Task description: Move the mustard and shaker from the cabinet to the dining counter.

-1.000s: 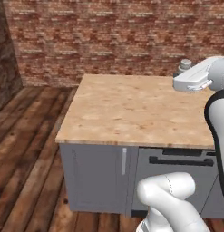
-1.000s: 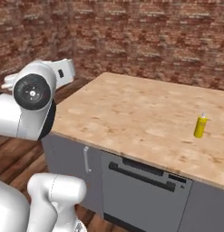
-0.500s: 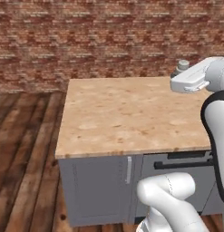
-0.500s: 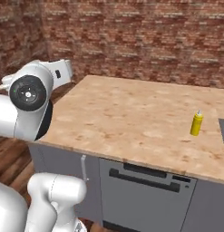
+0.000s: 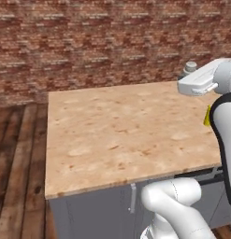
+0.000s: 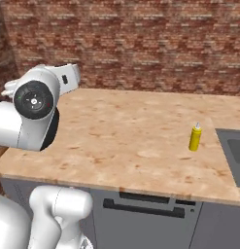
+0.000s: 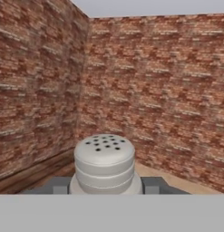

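Hand view: the shaker point(image 7: 104, 164), pale with a perforated rounded cap, sits squarely between the two dark fingertips point(image 7: 59, 186) of the end effector point(image 7: 104, 186), which is closed on its lower body. In the left base view the shaker's cap point(image 5: 190, 68) pokes up just behind the white hand, held in the air above the far right part of the tabletop point(image 5: 117, 135). The mustard point(image 6: 195, 137) already stands upright on the tabletop in the right base view, near the right side and just left of the sink point(image 6: 234, 154) recess. So one item looks delivered and the second is being carried in for placing.

The risks, as I judge them: the hold is low on a tapered body, so a quick swing or tilt could let the shaker slip or tip out. Letting go from this height would drop it, and it could topple or roll. Setting it down too near the mustard could knock that bottle over.
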Motion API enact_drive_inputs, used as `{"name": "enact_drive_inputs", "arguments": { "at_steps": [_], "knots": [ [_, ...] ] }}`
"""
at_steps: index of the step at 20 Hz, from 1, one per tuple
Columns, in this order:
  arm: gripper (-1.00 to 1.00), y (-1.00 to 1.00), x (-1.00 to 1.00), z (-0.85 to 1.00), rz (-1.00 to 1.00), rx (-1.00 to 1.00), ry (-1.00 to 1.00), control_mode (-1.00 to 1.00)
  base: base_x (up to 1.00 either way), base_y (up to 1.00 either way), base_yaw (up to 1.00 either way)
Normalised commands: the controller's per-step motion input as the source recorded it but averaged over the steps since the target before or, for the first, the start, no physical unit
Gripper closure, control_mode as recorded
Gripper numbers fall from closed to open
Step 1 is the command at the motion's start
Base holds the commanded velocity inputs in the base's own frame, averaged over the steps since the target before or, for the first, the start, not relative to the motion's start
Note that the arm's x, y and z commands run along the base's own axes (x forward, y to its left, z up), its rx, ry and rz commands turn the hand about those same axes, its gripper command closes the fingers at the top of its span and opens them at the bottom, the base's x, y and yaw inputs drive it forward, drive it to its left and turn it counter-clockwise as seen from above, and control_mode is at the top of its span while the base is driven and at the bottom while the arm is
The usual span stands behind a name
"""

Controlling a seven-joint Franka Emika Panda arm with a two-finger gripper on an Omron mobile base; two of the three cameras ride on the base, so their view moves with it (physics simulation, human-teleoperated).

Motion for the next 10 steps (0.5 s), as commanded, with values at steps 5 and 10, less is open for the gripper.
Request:
{"name": "enact_drive_inputs", "arguments": {
  "at_steps": [5, 10],
  "knots": [
    [1.00, 0.00, 0.00, 0.00, 0.00, 0.00, 0.00, 1.00, 0.51, 0.36, -0.12],
    [1.00, 0.00, 0.00, 0.00, 0.00, 0.00, 0.00, 1.00, 0.48, 0.22, -0.08]
  ]
}}
